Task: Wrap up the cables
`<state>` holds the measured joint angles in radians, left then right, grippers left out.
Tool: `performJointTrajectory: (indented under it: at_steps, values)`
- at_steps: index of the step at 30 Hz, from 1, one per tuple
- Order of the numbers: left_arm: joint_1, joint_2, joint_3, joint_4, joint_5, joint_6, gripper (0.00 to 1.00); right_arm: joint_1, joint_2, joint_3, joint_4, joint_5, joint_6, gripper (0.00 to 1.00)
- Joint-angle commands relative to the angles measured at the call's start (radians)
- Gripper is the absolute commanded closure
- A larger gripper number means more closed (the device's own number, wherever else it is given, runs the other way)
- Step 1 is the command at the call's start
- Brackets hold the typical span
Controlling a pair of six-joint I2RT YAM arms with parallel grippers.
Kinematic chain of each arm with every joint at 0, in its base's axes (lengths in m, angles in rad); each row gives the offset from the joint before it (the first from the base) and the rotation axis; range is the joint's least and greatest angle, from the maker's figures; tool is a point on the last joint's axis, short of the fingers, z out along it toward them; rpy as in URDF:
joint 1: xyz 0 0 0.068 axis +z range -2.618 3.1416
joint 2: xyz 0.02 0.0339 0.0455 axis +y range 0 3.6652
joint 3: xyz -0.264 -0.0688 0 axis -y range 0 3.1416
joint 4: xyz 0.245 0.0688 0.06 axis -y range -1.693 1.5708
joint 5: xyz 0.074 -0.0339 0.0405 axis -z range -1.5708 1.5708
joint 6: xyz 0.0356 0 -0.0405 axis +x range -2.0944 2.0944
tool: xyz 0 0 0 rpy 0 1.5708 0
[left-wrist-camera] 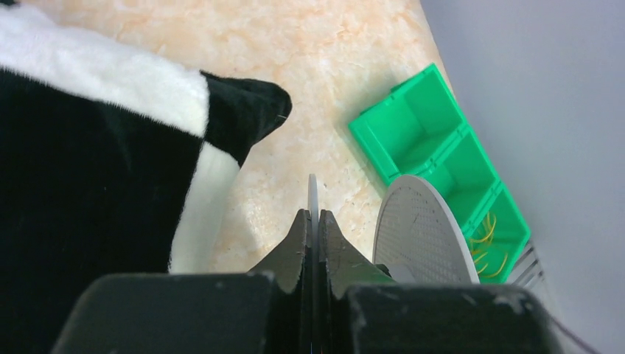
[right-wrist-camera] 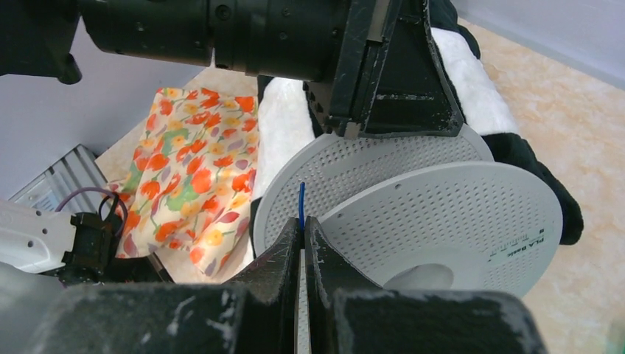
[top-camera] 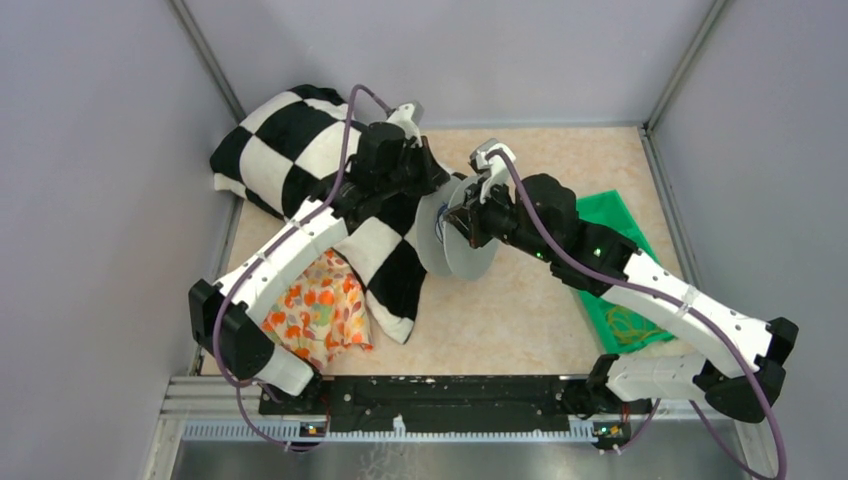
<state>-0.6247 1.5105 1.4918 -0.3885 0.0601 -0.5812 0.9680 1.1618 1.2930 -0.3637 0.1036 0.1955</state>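
Observation:
A white perforated spool (top-camera: 455, 240) is held on edge above the table's middle. My left gripper (left-wrist-camera: 312, 215) is shut on the thin rim of one spool flange (left-wrist-camera: 312, 193); the other flange (left-wrist-camera: 419, 230) stands to its right. My right gripper (right-wrist-camera: 303, 221) is shut on the cable (right-wrist-camera: 301, 200), a very thin dark blue wire whose short end sticks up from the fingertips, right at the gap between the two flanges (right-wrist-camera: 442, 214). More of the wire shows between the flanges. The left gripper also shows in the right wrist view (right-wrist-camera: 352, 127), clamped on the far flange.
A black-and-white checkered cushion (top-camera: 300, 140) lies under the left arm, with a floral cloth (top-camera: 320, 310) in front of it. A green compartment bin (top-camera: 610, 212) with yellow rubber bands (top-camera: 628, 325) sits under the right arm. Grey walls enclose the table.

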Motion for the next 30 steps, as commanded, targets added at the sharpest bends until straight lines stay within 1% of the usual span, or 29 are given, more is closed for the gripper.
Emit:
performJointTrajectory:
  at_steps: [1, 3, 6, 10, 14, 21, 23, 26, 27, 30]
  values:
    - [-0.004, -0.111, -0.014, 0.161, 0.116, 0.179, 1.00, 0.008, -0.005, 0.041, 0.018, 0.017, 0.004, 1.00]
    - [-0.003, -0.149, -0.053, 0.206, 0.174, 0.241, 1.00, 0.002, -0.012, 0.042, 0.014, 0.022, -0.002, 1.00]
    - [-0.004, -0.196, -0.102, 0.258, 0.296, 0.325, 1.00, -0.026, -0.028, 0.047, 0.021, -0.017, -0.001, 1.00]
    - [-0.004, -0.228, -0.113, 0.233, 0.451, 0.437, 1.00, -0.074, -0.044, 0.060, 0.005, -0.097, -0.020, 1.00]
    - [-0.004, -0.251, -0.099, 0.179, 0.576, 0.532, 1.00, -0.132, -0.066, 0.068, -0.017, -0.249, -0.030, 1.00]
    - [-0.004, -0.300, -0.118, 0.170, 0.680, 0.618, 1.00, -0.157, -0.069, 0.093, -0.095, -0.339, -0.075, 1.00]
    - [-0.004, -0.312, -0.113, 0.163, 0.717, 0.631, 1.00, -0.188, -0.077, 0.078, -0.104, -0.389, -0.080, 1.00]
    - [-0.002, -0.325, -0.103, 0.147, 0.745, 0.640, 1.00, -0.244, -0.094, 0.053, -0.106, -0.530, -0.085, 1.00]
    - [-0.002, -0.318, -0.083, 0.127, 0.743, 0.634, 1.00, -0.258, -0.102, 0.044, -0.108, -0.570, -0.092, 1.00]
    - [0.003, -0.241, 0.040, -0.021, 0.769, 0.620, 1.00, -0.287, -0.108, 0.008, -0.112, -0.696, -0.124, 1.00]
